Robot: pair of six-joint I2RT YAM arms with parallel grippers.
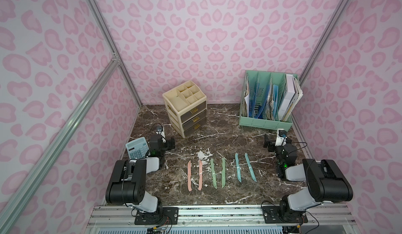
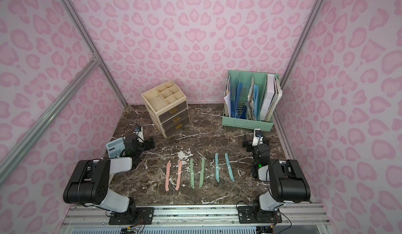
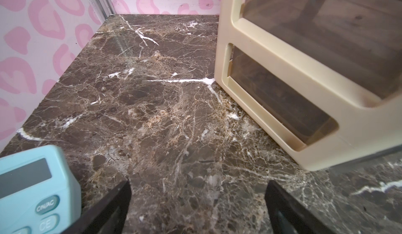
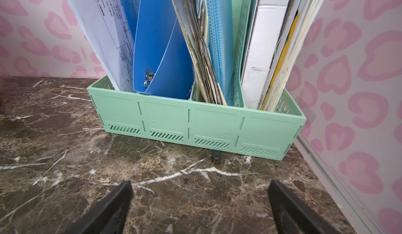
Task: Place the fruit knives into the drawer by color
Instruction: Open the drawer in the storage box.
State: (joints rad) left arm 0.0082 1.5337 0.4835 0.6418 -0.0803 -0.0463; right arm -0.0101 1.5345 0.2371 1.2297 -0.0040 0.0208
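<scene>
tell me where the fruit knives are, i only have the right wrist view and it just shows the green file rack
Observer: All six lie in a row on the marble table between the arms: pink knives, green knives, blue knives, running from the left arm's side to the right's.
Operator: drawers open yet
Observer: No, the cream three-drawer organizer looks fully shut.
Operator: anything by the left arm
Observer: A light blue calculator sits beside the open left gripper.
</scene>
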